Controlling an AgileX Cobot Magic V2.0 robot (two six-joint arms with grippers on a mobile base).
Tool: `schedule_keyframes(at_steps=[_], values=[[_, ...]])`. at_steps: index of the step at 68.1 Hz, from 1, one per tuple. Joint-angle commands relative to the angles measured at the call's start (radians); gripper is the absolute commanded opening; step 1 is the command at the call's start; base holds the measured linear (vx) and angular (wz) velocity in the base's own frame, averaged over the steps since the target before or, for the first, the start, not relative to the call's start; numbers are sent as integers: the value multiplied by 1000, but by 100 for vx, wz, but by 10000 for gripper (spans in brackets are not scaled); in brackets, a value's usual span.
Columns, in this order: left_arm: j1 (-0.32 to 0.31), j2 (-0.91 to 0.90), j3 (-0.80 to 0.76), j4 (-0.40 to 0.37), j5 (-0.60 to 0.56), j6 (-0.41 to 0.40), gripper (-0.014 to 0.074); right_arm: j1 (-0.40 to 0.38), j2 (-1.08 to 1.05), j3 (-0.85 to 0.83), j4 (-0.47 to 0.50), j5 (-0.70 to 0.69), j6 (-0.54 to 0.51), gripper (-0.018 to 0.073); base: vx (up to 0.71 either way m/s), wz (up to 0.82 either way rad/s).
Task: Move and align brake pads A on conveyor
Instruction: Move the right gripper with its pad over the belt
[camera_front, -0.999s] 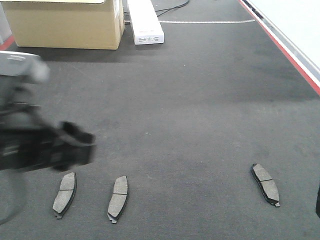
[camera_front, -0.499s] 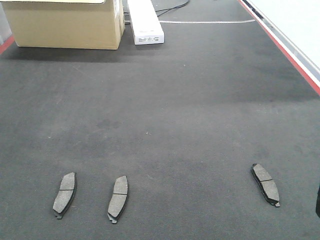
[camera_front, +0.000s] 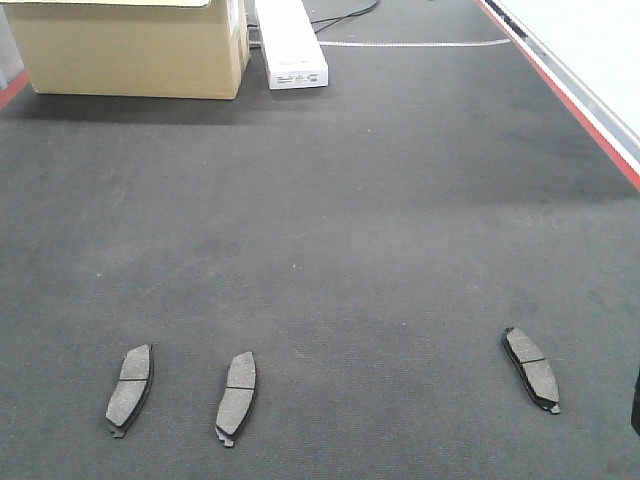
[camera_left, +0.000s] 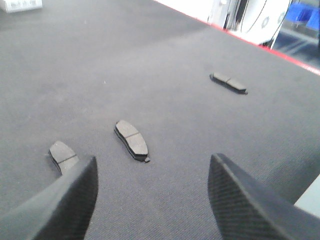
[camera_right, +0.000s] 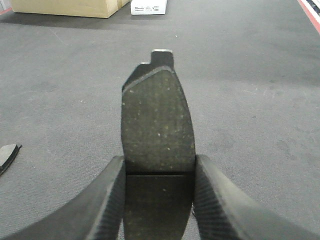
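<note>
From the front camera I read the row from the left. At the lower left of the frame lies the first small grey-brown curved brake pad (camera_front: 130, 388), friction face up, and just to its right the second flat grey-brown pad (camera_front: 236, 397), nearly parallel to it. The two look deliberately set side by side as the start of an aligned row. Well apart, at the lower right, the third grey-brown pad with a centre groove (camera_front: 531, 369) sits turned the other way, so I judge it is not yet lined up.

My left claw (camera_left: 152, 192) hangs spread wide and empty above the belt, its black fingers (camera_left: 67, 202) framing the two left pads. It is moving, held clear of them. My right claw (camera_right: 159, 192) is clamped on the fourth dark oblong brake pad (camera_right: 157, 130), pinching its near end so the length points forward, which I take as set up for laying it down in line.

Everything rests on the wide charcoal-black textured conveyor belt (camera_front: 330, 210), with a red edge stripe (camera_front: 570, 95) along the upper right. At the upper left stand a tan cardboard box (camera_front: 130, 48) and a long white carton (camera_front: 290, 42).
</note>
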Motion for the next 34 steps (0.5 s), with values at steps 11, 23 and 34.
schedule_keyframes(at_steps=[11,23,34], values=[[-5,-13,-21,-1,-16,0,470,-7,8,-34,-1,-95,-3,-7,0,0],[-5,-13,-21,1,-10,0,470,-7,8,-34,-7,-112,-3,-7,0,0],[-5,-13,-21,1,-10,0,470,-7,9,-35,25,-124,-3,-7,0,0]])
